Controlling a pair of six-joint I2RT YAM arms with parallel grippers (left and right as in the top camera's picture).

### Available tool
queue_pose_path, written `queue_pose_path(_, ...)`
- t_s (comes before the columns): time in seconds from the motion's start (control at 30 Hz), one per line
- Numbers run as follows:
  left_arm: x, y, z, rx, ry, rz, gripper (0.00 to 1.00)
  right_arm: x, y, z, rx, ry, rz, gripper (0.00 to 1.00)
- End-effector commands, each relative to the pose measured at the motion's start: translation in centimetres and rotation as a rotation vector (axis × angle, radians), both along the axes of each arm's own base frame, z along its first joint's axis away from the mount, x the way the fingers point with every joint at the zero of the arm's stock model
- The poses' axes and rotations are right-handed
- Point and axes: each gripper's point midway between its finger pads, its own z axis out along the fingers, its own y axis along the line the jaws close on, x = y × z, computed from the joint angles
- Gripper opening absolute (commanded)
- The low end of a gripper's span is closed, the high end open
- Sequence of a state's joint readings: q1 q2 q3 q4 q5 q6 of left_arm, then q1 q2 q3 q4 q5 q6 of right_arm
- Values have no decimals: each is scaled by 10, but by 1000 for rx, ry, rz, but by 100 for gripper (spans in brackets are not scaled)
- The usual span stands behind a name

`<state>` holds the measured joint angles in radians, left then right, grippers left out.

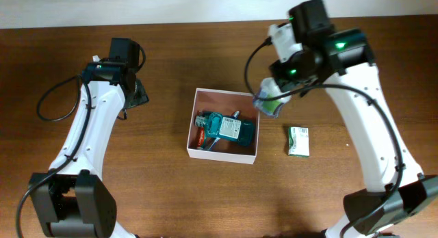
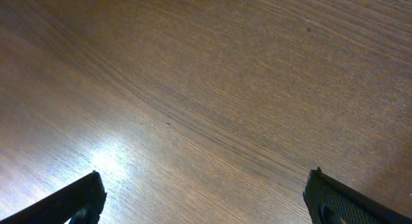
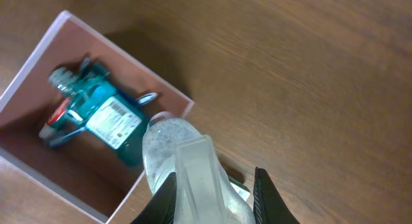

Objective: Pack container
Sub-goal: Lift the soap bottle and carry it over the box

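Clamped narrowly in the right gripper [image 3: 212, 198]: a white, green and purple soft pack, held over the right rim of the container [image 1: 222, 156]. Just beyond, inside that white-walled box, a teal bottle [image 3: 103, 111] lying flat on the pinkish-brown floor. Placed mid-table, between the two arms, sitting on the wood. To the right of it, apart, a small green-and-white packet [image 1: 298, 141] on the table [image 1: 137, 183]. Over at the left gripper [image 2: 205, 179]: spread wide, gripping nothing, above bare wood well away from the box.
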<state>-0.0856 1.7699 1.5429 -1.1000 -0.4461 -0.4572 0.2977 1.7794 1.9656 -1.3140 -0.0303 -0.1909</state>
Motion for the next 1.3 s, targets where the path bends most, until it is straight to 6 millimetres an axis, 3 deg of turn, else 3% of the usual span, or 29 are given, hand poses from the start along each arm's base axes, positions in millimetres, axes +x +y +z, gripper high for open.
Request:
queue_pose_path(0.0,0,3,8,13,-19,3,99,-4,17,24,-27,-87,56,13)
queue_pose_path(0.3,0,3,8,13,-19,3,99,8,68,40,-9,-227,217,9)
queue_pose_path(0.47,0,3,8,13,-20,3,99,15,85,41,-15,-276,302,9)
queue_pose_path(0.8,0,3,8,13,-19,3,99,19,121,11,-19,-243,450,9)
queue_pose_path(1.27,0,3,8,13,-20,3,99,42,140,-36,-29,-195,463,9)
